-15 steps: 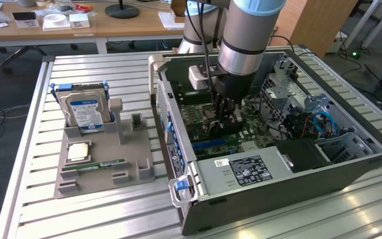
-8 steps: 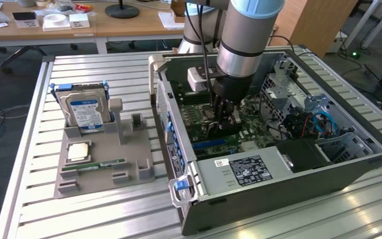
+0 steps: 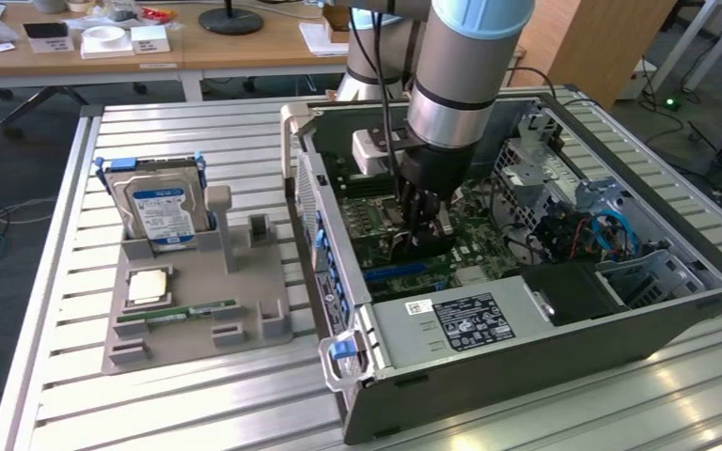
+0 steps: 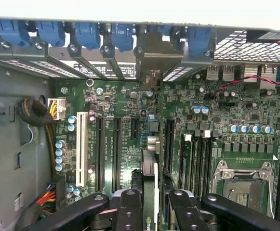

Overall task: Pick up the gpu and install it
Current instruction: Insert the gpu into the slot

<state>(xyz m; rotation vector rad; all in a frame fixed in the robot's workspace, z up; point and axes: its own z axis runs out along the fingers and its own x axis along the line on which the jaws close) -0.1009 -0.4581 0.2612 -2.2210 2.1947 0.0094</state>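
My gripper (image 3: 419, 224) reaches down into the open computer case (image 3: 662, 310), over the green motherboard (image 3: 480, 246). It is shut on the gpu (image 3: 412, 246), a thin dark card held upright. In the wrist view the gpu (image 4: 150, 168) shows edge-on between my two black fingers (image 4: 130, 211), with the gripper (image 4: 155, 196) clamped around it. The card's silver bracket (image 4: 154, 57) stands at the case's rear wall, among the blue slot clips (image 4: 86, 33). The card runs along the row of black expansion slots (image 4: 115, 149); I cannot tell whether its edge sits in a slot.
On the exterior view's left, a grey holder (image 3: 248, 329) carries a hard drive with a blue-white label (image 3: 161, 211), a CPU chip (image 3: 148, 287) and a green RAM stick (image 3: 192, 310). Case walls, the power supply (image 3: 468, 319) and cable bundles (image 4: 36, 113) crowd the gripper. A CPU socket (image 4: 243, 183) lies beside the slots.
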